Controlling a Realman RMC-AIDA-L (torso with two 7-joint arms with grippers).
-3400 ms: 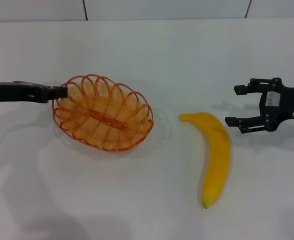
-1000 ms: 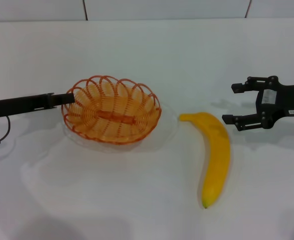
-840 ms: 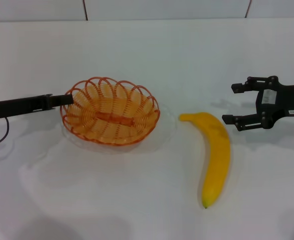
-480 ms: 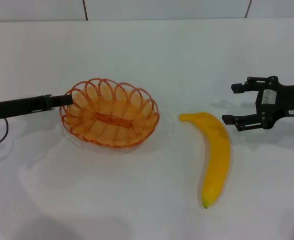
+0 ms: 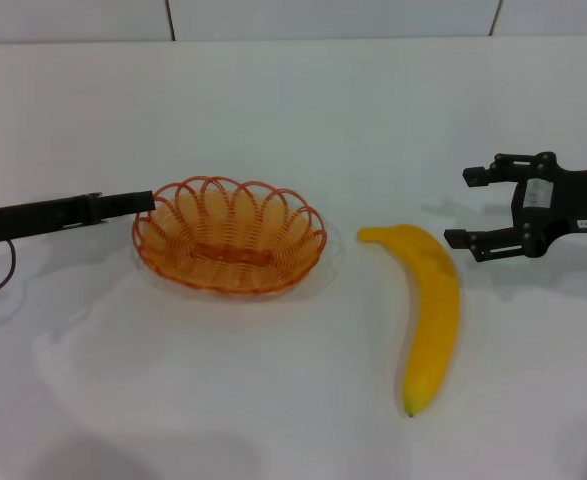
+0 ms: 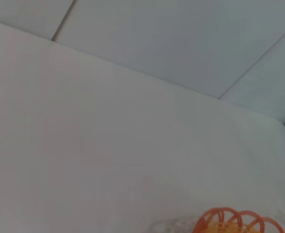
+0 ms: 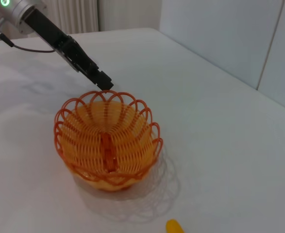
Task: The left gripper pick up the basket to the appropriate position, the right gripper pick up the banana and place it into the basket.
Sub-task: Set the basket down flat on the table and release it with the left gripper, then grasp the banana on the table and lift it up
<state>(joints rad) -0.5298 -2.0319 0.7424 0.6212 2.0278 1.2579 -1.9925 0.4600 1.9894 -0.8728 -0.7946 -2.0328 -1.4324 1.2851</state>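
The orange wire basket (image 5: 230, 236) sits flat on the white table, left of centre. It also shows in the right wrist view (image 7: 106, 141), and its rim shows in the left wrist view (image 6: 237, 221). My left gripper (image 5: 145, 202) reaches in from the left, its thin black fingers slightly open at the basket's left rim; it also shows in the right wrist view (image 7: 103, 82). The yellow banana (image 5: 428, 310) lies on the table right of the basket, its tip showing in the right wrist view (image 7: 174, 226). My right gripper (image 5: 460, 209) is open and empty, hovering just right of the banana's upper end.
The white table (image 5: 273, 400) spreads around both objects. A tiled wall edge (image 5: 273, 38) runs along the back. The left arm's cable (image 5: 3, 275) hangs at the far left.
The left gripper has shifted the basket a little to the right, and it now sits flatter. The right gripper and the banana have not moved.
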